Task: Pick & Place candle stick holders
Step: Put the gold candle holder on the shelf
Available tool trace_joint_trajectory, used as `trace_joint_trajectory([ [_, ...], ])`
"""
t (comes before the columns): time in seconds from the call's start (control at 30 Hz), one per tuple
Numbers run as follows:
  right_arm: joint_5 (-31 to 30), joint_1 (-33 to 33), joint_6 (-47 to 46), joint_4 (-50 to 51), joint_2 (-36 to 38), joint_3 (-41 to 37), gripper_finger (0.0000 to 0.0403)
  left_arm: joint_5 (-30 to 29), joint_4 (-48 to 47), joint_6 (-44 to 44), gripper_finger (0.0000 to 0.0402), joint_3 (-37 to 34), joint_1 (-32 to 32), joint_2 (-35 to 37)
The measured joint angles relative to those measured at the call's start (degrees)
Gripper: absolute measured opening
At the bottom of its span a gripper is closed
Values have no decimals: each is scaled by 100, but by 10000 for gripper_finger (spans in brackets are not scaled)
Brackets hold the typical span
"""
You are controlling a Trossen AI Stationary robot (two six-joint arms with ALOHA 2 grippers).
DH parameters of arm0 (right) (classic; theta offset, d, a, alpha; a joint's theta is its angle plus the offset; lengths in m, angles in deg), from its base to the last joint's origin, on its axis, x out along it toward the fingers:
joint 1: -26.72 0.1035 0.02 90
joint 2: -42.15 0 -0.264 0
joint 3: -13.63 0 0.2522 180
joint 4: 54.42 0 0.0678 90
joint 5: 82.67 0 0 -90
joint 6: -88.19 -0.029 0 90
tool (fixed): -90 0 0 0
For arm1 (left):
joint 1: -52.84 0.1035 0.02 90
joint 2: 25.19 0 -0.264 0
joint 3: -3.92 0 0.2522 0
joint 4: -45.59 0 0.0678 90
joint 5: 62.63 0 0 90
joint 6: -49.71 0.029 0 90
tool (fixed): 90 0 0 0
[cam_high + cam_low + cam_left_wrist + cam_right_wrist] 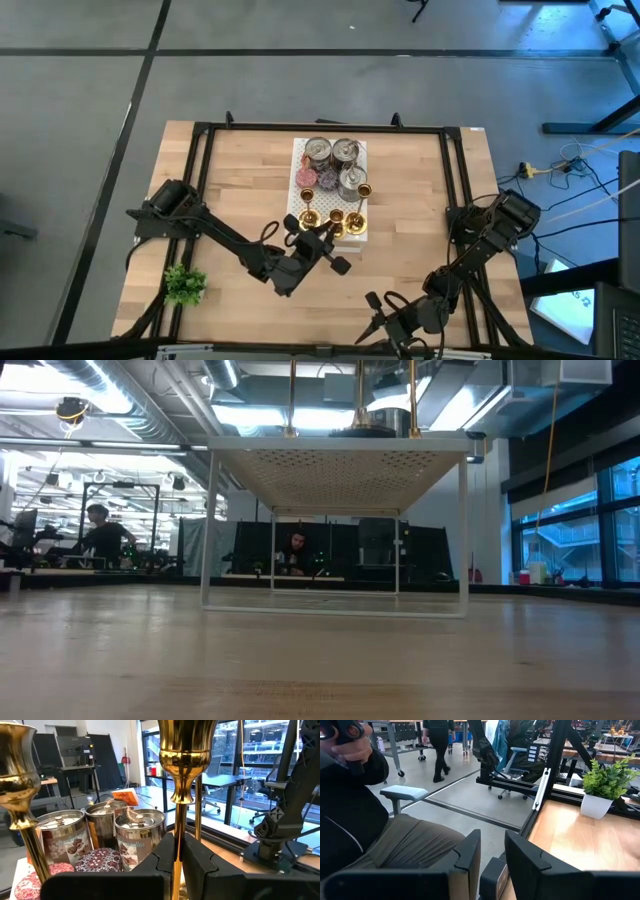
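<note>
Several gold candle stick holders [337, 216] stand upright by their round bases on a white perforated stand [300, 150] at the table's middle. Their stems show above the stand in the low view [358, 395]. My left gripper [325, 236] is at the stand's near edge, shut on the stem of one holder [185, 755]. A second holder [17, 785] stands beside it. My right gripper [385, 318] is mostly shut and empty near the table's near right edge, and it also shows in the right wrist view [492, 860]. My left gripper pinches the holder's thin stem [176, 847] between its two fingers, well below the cup. The fingers come in level from the table's near side and lie across the stem. The holder stands upright. Its base is hidden below the fingers, so I cannot tell whether it is lifted.
Three silver tins [140, 832] and small pink and purple discs [100, 860] stand on the stand behind the holders. A small potted plant [185, 285] stands near the table's near left corner. A black frame [200, 130] runs around the table. A seated person [365, 820] is beside the table.
</note>
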Motion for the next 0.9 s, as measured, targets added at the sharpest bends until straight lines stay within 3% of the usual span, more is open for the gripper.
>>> trace_joint_trajectory([
  [0.3, 2, 0, -2, 0, -2, 2, 89, 4, -586, -638, 12, 0, 0, 11],
  [0.7, 2, 0, -2, -11, -4, 2, 89, -151, -1049, -744, 12, 0, -28, 232],
  [0.9, 3, 0, -3, -37, -7, 2, 89, 265, -1526, -1309, 12, 0, 31, 243],
])
